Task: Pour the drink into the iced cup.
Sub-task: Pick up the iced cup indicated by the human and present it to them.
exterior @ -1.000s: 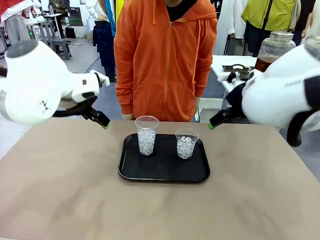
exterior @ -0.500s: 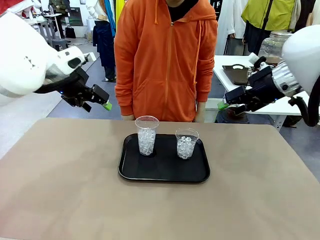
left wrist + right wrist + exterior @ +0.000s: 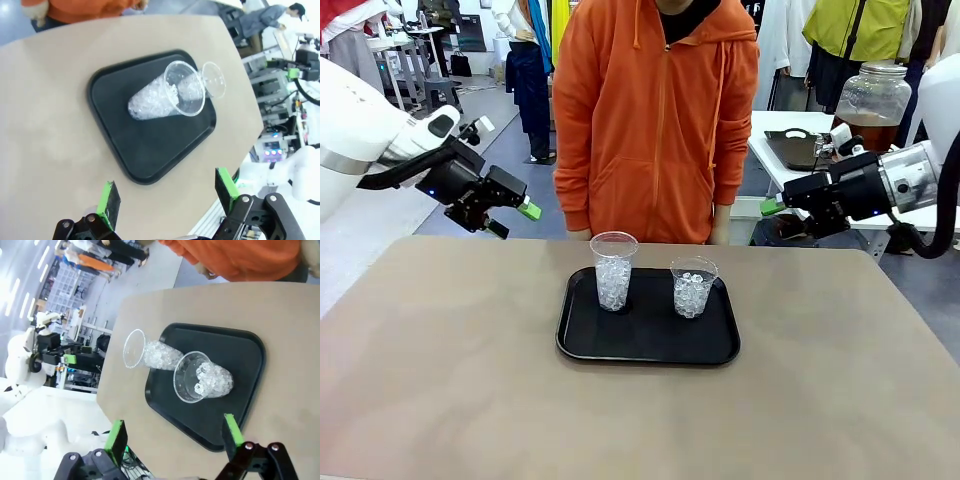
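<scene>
Front, left claw (image 3: 515, 221): you have it raised in the air near the far left corner of the counter (image 3: 440, 380), fingers spread wide, nothing between them.
Front, right claw (image 3: 775, 208): it hangs past the counter's far right edge, pointing toward the middle; one green tip is plain to you from here.
Front, tray (image 3: 650, 352): black, at mid-counter, between your two arms.
Front, iced cups: the tall cup (image 3: 613, 270) stands on the tray's far left part and the short cup (image 3: 693, 287) on its far right. Both are clear, upright, filled with ice, and apart from each other.
Front, person (image 3: 655, 120): in an orange hoodie, standing at the far edge.
Front, glass jar (image 3: 873, 95): on a white table behind your right arm, amber-brown liquid low inside.
Left wrist, left claw (image 3: 167, 196): green pads wide apart and empty, with the tray (image 3: 150, 147) beyond them.
Left wrist, cups: the tall cup (image 3: 160, 97) overlaps the short cup (image 3: 214, 82).
Right wrist, right claw (image 3: 174, 436): wide and empty.
Right wrist, cups: the short cup (image 3: 202, 377) is nearer to you and the tall cup (image 3: 150, 354) is behind it, both on the tray (image 3: 242, 357).
</scene>
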`<state>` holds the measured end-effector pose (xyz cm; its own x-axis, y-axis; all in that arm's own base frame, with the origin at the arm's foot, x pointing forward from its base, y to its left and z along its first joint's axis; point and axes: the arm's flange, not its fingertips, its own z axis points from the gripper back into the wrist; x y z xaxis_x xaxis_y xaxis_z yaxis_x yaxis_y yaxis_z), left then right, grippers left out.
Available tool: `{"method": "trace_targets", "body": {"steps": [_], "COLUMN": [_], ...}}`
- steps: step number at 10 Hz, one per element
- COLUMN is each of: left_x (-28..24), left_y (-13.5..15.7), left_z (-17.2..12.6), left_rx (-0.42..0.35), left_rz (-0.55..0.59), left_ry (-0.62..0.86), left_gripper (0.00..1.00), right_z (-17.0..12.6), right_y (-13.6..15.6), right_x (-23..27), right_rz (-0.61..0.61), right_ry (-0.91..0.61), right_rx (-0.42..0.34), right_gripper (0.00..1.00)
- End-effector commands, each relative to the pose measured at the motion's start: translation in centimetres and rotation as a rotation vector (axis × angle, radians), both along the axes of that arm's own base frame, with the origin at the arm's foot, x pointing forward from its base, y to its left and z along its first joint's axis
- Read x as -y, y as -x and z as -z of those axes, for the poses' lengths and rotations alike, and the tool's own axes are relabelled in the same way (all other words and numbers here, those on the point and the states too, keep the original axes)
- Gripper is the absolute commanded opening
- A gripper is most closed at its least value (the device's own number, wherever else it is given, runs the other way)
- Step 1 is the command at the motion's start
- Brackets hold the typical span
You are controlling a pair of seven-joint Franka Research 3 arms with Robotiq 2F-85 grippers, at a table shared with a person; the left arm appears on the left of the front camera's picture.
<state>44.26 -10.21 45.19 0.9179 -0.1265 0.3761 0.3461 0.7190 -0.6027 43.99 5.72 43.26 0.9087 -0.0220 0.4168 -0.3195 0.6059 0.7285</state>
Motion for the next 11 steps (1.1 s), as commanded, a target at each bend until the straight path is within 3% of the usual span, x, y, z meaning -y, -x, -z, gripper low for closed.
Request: {"method": "trace_targets", "body": {"steps": [1, 2, 5, 6, 8, 11], "left_x": [0.5, 0.0, 0.0, 0.0, -1.8, -4.3], "left_y": [-0.5, 0.0, 0.0, -0.3, -1.3, -1.8], "left_z": [0.1, 0.0, 0.0, 0.4, -1.1, 0.5], "left_rx": [0.072, 0.000, 0.000, 0.006, -0.044, -0.095], "left_rz": [0.050, 0.000, 0.000, 0.006, -0.034, -0.054], "left_ry": [-0.112, 0.000, 0.000, -0.032, 0.134, 0.275], "left_gripper": [1.00, 1.00, 1.00, 1.00, 1.00, 1.00], "right_z": [-0.2, 0.0, 0.3, -0.3, -1.8, -1.1], "right_y": [-0.5, 0.0, -0.2, -0.5, -2.5, -3.6], "right_x": [-1.0, 0.0, -0.1, -1.4, -0.8, 2.1], "right_rz": [-0.034, 0.000, -0.019, -0.054, -0.003, 0.021], "right_ry": [0.101, 0.000, 0.043, 0.002, -0.128, -0.281], "right_rx": [0.112, 0.000, 0.014, -0.056, -0.185, -0.282], "right_gripper": [1.00, 1.00, 1.00, 1.00, 1.00, 1.00]}}
